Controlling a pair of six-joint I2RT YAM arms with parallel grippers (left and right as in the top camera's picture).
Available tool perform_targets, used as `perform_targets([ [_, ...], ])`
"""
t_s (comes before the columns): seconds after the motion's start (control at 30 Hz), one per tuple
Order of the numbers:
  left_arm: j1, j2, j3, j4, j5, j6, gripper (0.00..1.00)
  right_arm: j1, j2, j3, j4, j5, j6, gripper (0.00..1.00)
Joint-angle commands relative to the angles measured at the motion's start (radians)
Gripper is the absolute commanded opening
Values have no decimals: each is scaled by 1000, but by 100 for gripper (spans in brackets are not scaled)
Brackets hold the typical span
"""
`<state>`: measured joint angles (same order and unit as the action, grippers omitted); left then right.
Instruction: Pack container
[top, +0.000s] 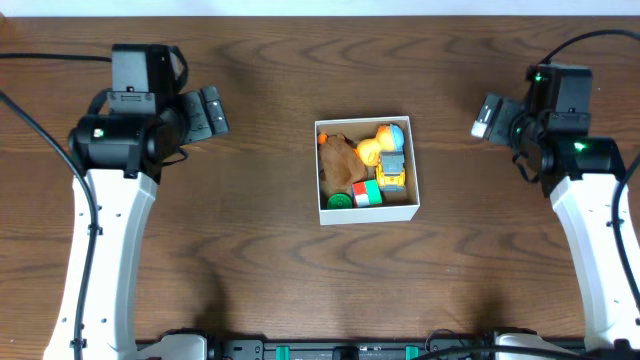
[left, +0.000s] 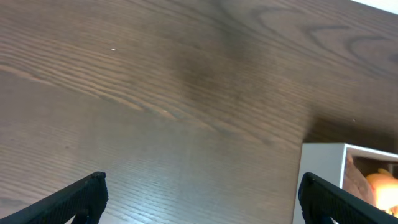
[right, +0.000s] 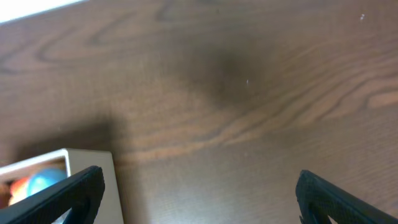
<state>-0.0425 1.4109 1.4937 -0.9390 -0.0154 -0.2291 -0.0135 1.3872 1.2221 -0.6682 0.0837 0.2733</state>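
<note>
The container (top: 403, 211), a small square white-walled box, sits mid-table and holds several toys: a brown one (top: 339, 160), a yellow duck (top: 371, 151), a blue ball (top: 396, 133), a yellow vehicle (top: 393, 172), and red and green pieces (top: 366, 194). My left gripper (top: 212, 110) is open and empty, raised well left of the box. My right gripper (top: 486, 115) is open and empty, raised right of it. The left wrist view shows the box's corner (left: 320, 163) by the right finger. The right wrist view shows the box edge (right: 87, 163) by the left finger of the open jaws (right: 199, 193).
The dark wooden table (top: 270, 260) surrounds the box. Black cables run along the far left (top: 30, 120) and top right (top: 590, 40). The arm bases sit at the front edge (top: 340, 350).
</note>
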Motion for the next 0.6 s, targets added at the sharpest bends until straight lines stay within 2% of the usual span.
perform_targets([
  [0.0,16,-4,-6,0,-11,14,98,8,-22,5,3,13,-14,99],
  [0.3,5,-126,-6,-45,7,49,98,8,-200,5,-156,73,-12,99],
  [0.47,-42,-296,-47,-47,7,80,98,8,-393,0,-215,97,-12,99],
  [0.57,-68,-433,-132,-34,5,92,98,8,-492,-36,-244,108,-12,99],
])
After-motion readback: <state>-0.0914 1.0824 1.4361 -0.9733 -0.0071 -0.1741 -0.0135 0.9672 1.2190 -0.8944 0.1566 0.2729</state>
